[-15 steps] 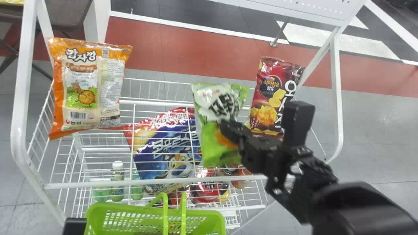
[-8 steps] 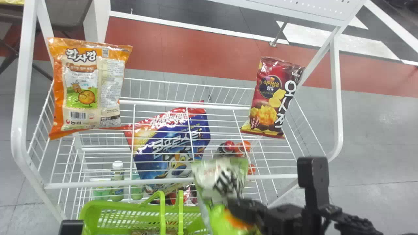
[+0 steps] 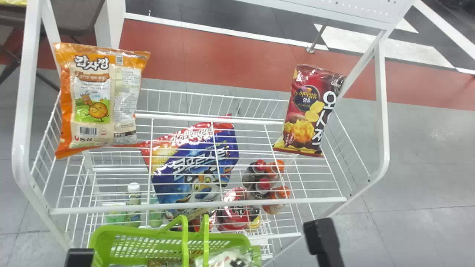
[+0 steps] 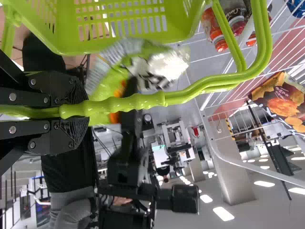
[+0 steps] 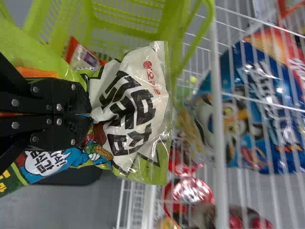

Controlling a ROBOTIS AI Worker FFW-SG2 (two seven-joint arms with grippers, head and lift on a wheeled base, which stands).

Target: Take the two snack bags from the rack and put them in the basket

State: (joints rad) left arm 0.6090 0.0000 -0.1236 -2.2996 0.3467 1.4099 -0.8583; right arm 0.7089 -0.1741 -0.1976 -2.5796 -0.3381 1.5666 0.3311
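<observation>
The tail of my right gripper's arm (image 3: pixel 323 237) shows low in the head view. In the right wrist view my right gripper (image 5: pixel 88 114) is shut on a green and white snack bag (image 5: pixel 136 102), beside and partly over the green basket (image 5: pixel 128 21). The bag's white end (image 3: pixel 228 258) overlaps the basket (image 3: pixel 126 231) at its right side. My left gripper (image 3: pixel 79 256) is at the bottom left; in the left wrist view the left gripper (image 4: pixel 78 112) is shut on the basket's handle (image 4: pixel 138 101). Another packet (image 5: pixel 83 56) lies inside the basket.
On the white wire rack (image 3: pixel 196 204) stand an orange snack bag (image 3: pixel 96 100) at the left and a dark red one (image 3: pixel 308 111) at the right. A blue cereal bag (image 3: pixel 193 167) and several bottles (image 3: pixel 263 181) are lower down, behind the basket.
My right gripper has carried the green and white bag down from in front of the rack toward the basket. The basket stays held, with only a slight shift.
</observation>
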